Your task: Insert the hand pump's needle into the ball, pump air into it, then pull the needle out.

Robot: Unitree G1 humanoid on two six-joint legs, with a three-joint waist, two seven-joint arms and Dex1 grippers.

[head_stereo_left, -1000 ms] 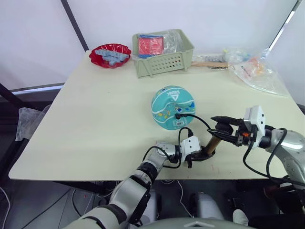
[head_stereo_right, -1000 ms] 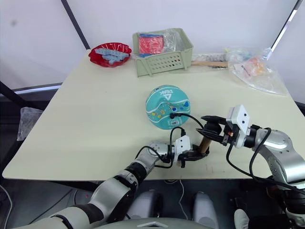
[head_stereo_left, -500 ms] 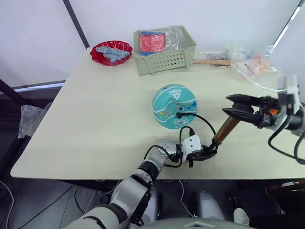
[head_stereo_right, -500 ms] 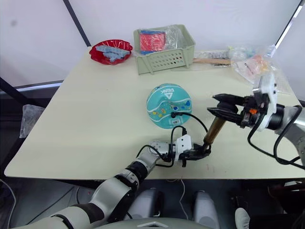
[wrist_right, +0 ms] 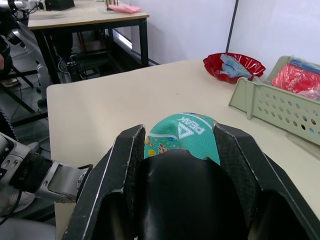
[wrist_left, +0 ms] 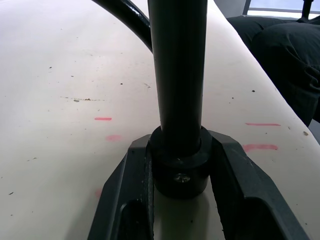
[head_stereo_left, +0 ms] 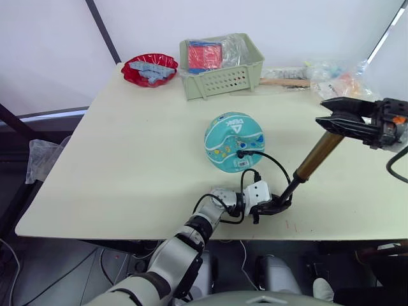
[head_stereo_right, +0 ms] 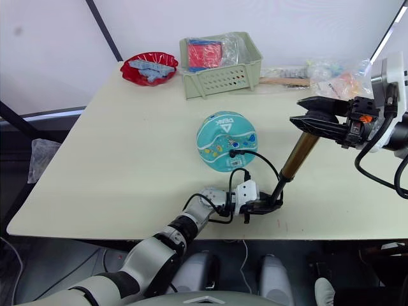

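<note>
Beige table [head_stereo_left: 127,159], ball [head_stereo_left: 234,141] mid-table with needle [head_stereo_left: 238,153] in; left gripper [head_stereo_left: 275,205] clamps hand pump [head_stereo_left: 305,167] base near the front edge, right gripper [head_stereo_left: 338,118] clenched on the handle, now raised up-right from a second ago: upstroke, pumping underway.

Right end effector [wrist_right: 180,165] clamps black handle [wrist_right: 192,200]; ball [wrist_right: 181,134] beyond.

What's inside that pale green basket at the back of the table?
The basket holds red packets in clear plastic wrapping. Its walls hide anything lying beneath them.
</note>
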